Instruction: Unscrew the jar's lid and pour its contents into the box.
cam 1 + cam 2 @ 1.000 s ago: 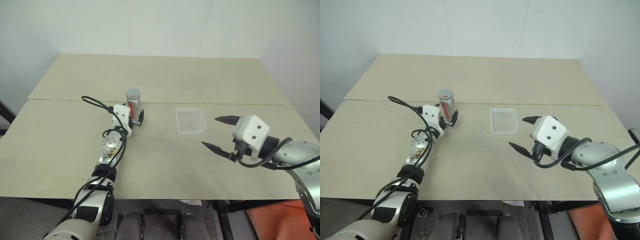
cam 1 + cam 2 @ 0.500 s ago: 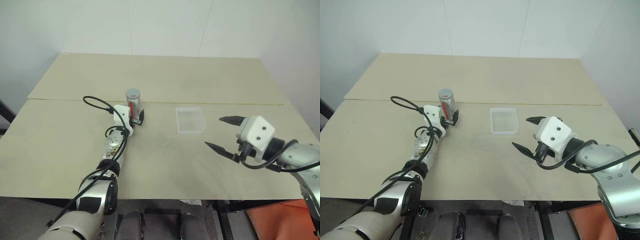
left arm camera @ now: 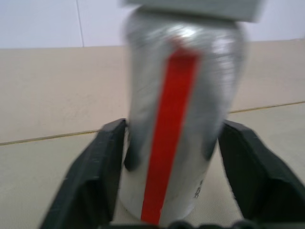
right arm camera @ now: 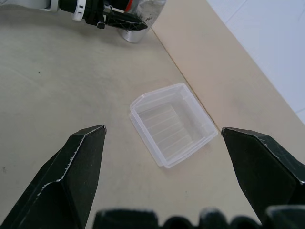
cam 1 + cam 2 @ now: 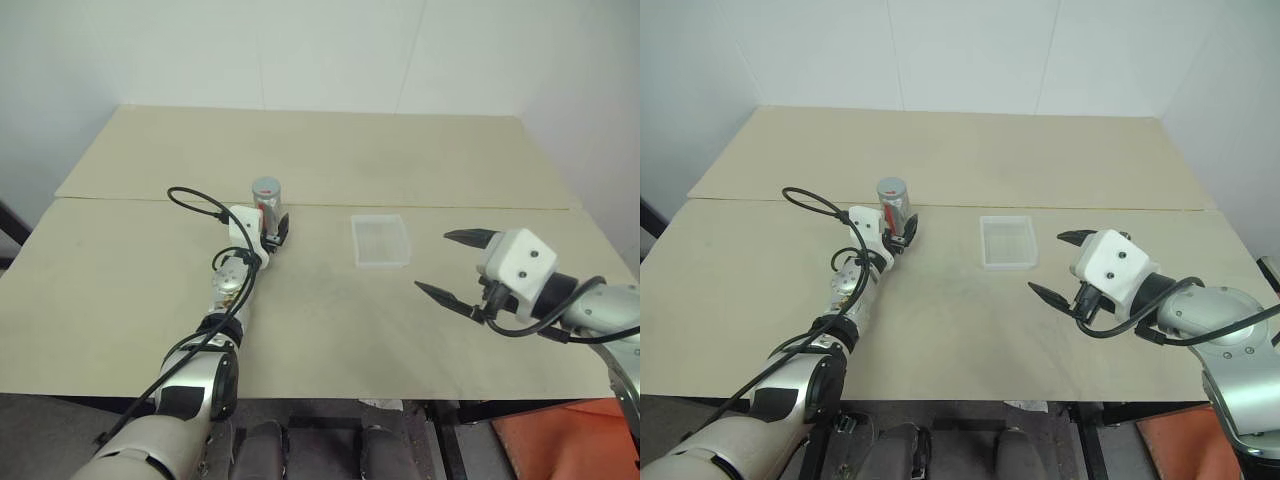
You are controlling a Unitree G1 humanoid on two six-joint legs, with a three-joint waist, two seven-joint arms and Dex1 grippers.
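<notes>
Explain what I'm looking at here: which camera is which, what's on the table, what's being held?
This is a two-armed humanoid robot seen through its own cameras. The two wide pictures come from a stereo camera on its head, looking down over a tan table. The other two come from cameras on each wrist, looking along that hand's black fingers. On the table stand a silvery jar with a red stripe, its grey lid on, and an empty clear plastic box. The left hand has its fingers on either side of the jar's base. The right hand hovers open, empty, pointing toward the box.

The jar [image 5: 268, 205] stands on the table [image 5: 330, 150], left of the box [image 5: 380, 240], well apart.
</notes>
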